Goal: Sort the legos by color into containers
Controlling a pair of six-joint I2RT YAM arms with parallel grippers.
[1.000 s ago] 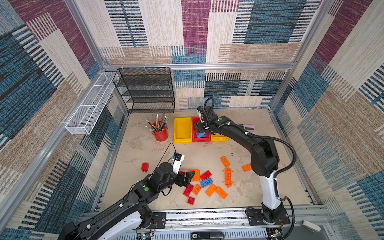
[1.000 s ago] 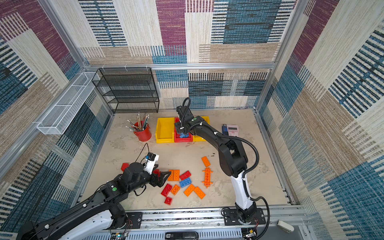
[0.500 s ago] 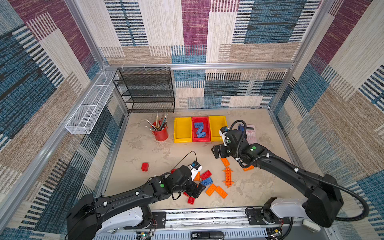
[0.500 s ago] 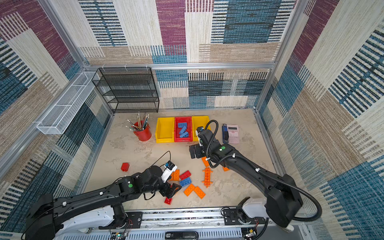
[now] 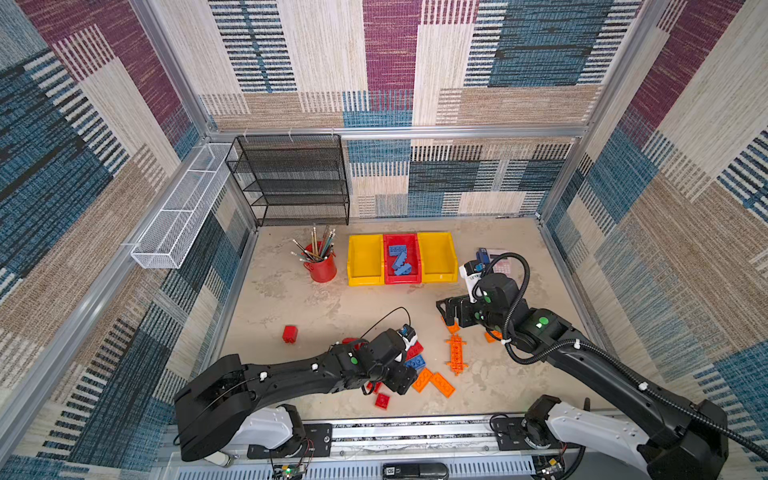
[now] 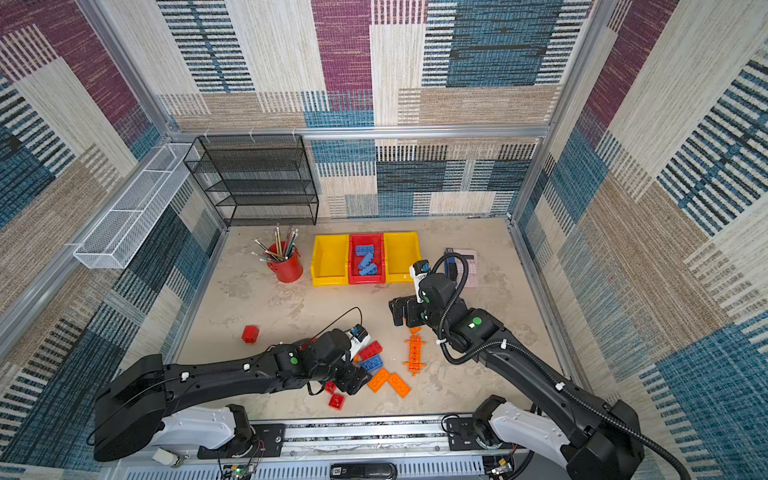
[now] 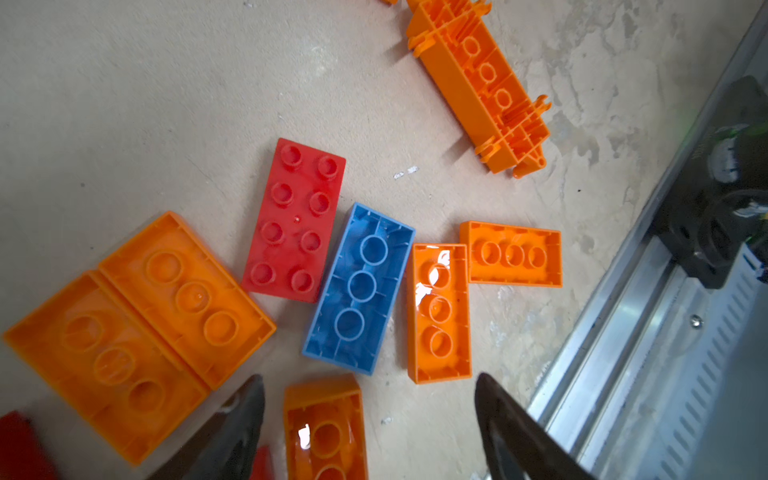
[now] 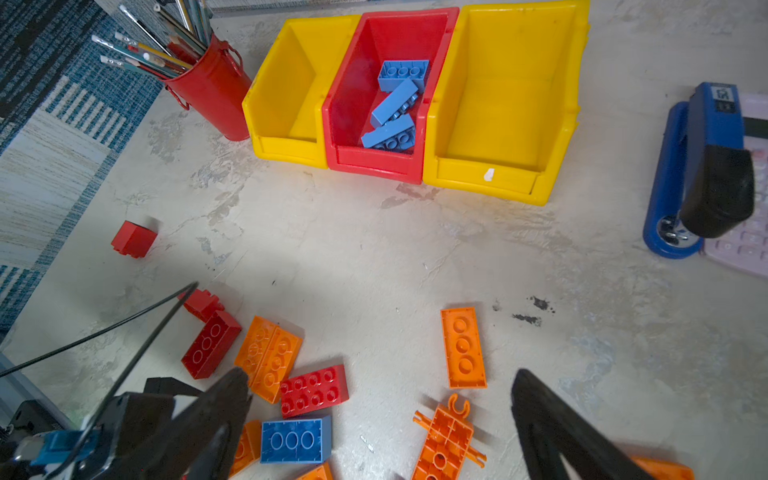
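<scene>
In both top views the three bins (image 5: 436, 259) stand well ahead of both claws, the red bin (image 5: 401, 280) already holding blue bricks (image 5: 400, 259). The left claw (image 7: 370, 378) stands fairly wide, astride an orange brick (image 7: 324, 428) without touching it; the right claw (image 8: 379, 372) gapes wide, holding nothing. For a clean pick I would centre the left fingers (image 7: 507, 419) on that brick's long sides, clear of the blue brick (image 7: 359, 289) just ahead, then squeeze.

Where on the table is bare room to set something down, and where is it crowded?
Free: the strip of table between the bins and the brick pile, and the patch between the cup and the lone red brick. Crowded: the pile at the front middle.
</scene>
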